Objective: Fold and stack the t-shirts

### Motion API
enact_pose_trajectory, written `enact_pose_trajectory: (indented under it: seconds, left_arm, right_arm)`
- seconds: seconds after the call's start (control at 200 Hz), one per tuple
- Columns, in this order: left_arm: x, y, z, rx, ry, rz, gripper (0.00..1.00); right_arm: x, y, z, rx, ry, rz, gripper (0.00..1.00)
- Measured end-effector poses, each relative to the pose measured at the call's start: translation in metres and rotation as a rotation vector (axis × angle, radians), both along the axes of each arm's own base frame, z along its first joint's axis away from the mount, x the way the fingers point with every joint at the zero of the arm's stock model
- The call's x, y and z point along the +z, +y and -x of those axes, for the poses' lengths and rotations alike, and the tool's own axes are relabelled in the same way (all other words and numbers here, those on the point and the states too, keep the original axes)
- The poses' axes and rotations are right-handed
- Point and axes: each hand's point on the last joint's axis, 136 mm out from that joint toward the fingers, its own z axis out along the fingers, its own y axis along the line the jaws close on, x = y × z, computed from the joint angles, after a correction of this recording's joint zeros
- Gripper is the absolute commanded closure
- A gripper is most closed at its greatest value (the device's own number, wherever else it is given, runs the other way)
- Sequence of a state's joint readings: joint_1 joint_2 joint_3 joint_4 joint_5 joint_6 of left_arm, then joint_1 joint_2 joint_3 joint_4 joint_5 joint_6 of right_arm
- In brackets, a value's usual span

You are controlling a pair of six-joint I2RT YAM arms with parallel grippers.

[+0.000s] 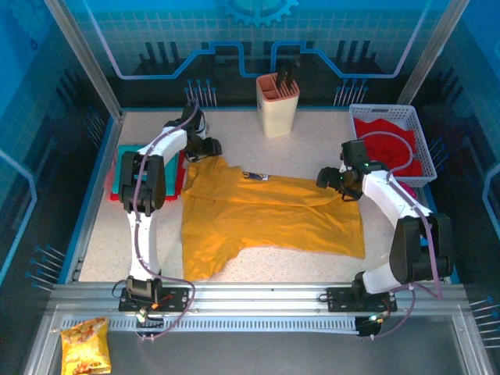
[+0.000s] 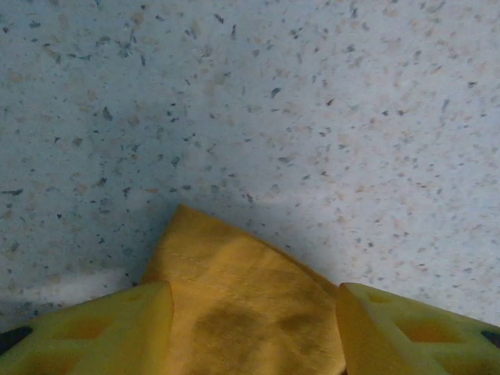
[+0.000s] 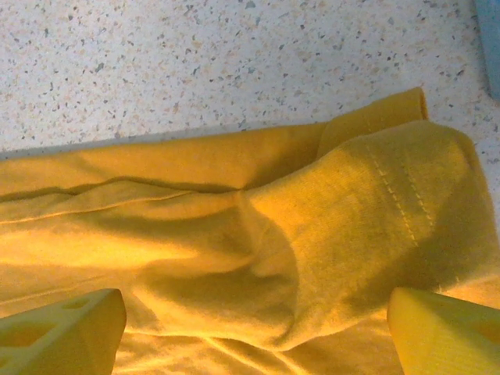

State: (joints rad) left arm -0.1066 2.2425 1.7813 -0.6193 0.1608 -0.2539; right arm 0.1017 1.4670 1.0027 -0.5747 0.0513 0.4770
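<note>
A snack bag (image 1: 86, 346) is seen nearest, on the front ledge. Beyond it, the mustard-yellow t-shirt (image 1: 269, 223) is spread on the table (image 1: 328, 125). The left tool (image 1: 209, 148) is held spread over its far left corner, the right tool (image 1: 329, 178) spread wide over a bunched fold, nothing pinched. Teal and red t-shirts (image 1: 115, 176) are stacked at left; another red t-shirt (image 1: 391, 129) is kept in the white basket (image 1: 383, 107).

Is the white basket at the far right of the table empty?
No, the white basket has red cloth lying inside it.
</note>
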Motion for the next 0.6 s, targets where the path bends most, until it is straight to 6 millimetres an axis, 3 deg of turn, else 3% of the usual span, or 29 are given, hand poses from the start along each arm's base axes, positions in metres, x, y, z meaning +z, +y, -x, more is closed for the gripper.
enact_pose_trajectory:
  seconds: [0.38, 0.6]
  left_arm:
    - [-0.005, 0.005, -0.005, -0.013, -0.006, -0.037, 0.58]
    - [-0.007, 0.006, -0.006, -0.001, -0.004, -0.037, 0.84]
  right_arm:
    - [0.009, -0.009, 0.007, -0.019, -0.003, 0.030, 0.14]
    - [0.016, -0.031, 0.004, -0.096, -0.008, 0.100, 0.19]
